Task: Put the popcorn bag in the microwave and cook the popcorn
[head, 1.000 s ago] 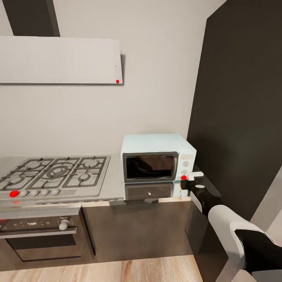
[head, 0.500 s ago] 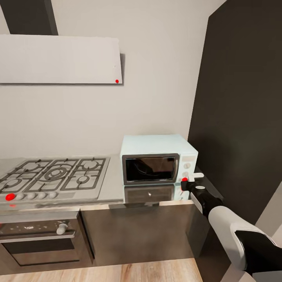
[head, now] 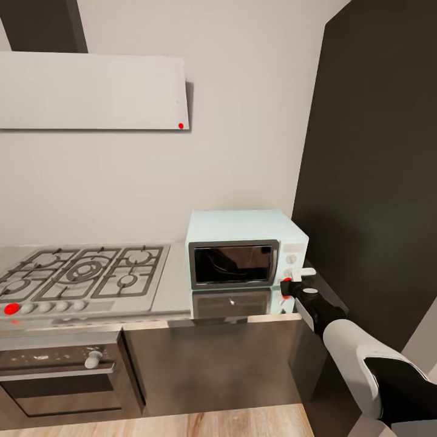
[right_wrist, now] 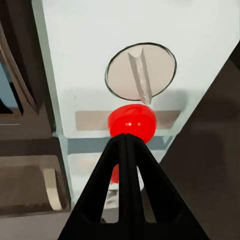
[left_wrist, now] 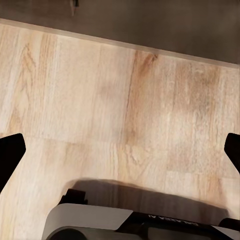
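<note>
At the lower right corner of the pale blue-mint boxy microwave point(head: 246, 254), the right tool point(head: 290, 280) reached the control panel with its two dark fingers point(right_wrist: 125, 172) pressed together, holding nothing, their joined tip right at the small round red light point(right_wrist: 132, 123) below the white knob point(right_wrist: 140, 73). From the head view the same light showed as a red dot at the tool's tip, under the two white knobs on the panel, and the black-and-white right arm point(head: 358, 358) ran down toward the lower right corner. That microwave stood on the smooth grey glossy bench point(head: 176, 290), its dark glass door point(head: 233, 264) shut and mirrored in the slab in front of it. A tall dark panel point(head: 370, 170) rose just beside the microwave on the right, leaving the arm only a narrow lane between the two. To the left a strip of bare bench lay between the microwave and the steel gas hob point(head: 82, 273) with its grates; below the hob sat the steel oven point(head: 60, 373), and a pale hood point(head: 91, 91) hung on the grey wall above. The left tool point(left_wrist: 120, 150) hung over the light wood plank floor point(left_wrist: 120, 100), its dark fingertips point(left_wrist: 11, 152) well apart with nothing between them.
</note>
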{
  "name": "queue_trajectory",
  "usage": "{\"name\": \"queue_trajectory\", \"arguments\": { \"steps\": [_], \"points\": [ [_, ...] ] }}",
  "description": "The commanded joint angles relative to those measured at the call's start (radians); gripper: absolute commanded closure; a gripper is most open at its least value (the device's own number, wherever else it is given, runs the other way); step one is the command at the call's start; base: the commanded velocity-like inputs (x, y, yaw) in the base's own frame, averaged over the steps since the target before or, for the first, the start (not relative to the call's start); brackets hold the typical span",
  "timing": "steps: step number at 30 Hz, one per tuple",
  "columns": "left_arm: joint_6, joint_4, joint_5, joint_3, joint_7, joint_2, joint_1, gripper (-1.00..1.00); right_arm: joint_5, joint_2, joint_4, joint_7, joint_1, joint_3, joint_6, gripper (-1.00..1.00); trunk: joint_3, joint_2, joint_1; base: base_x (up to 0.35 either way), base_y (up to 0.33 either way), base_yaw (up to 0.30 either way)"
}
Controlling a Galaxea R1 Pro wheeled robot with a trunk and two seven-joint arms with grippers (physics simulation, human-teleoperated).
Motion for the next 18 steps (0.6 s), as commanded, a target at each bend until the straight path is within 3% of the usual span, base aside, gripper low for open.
{"name": "queue_trajectory", "arguments": {
  "steps": [1,18],
  "points": [
    [-0.002,0.000,0.000,0.006,-0.005,-0.001,-0.001,-1.00,0.010,0.001,-0.002,0.000,0.000,-0.006,0.006,1.00,-0.002,-0.001,0.000,0.007,0.000,0.000],
    [-0.002,0.000,0.001,0.006,-0.005,-0.001,-0.001,-1.00,0.011,-0.002,-0.002,0.000,0.006,-0.005,0.006,1.00,-0.002,-0.001,0.000,0.038,0.000,0.000]
  ]
}}
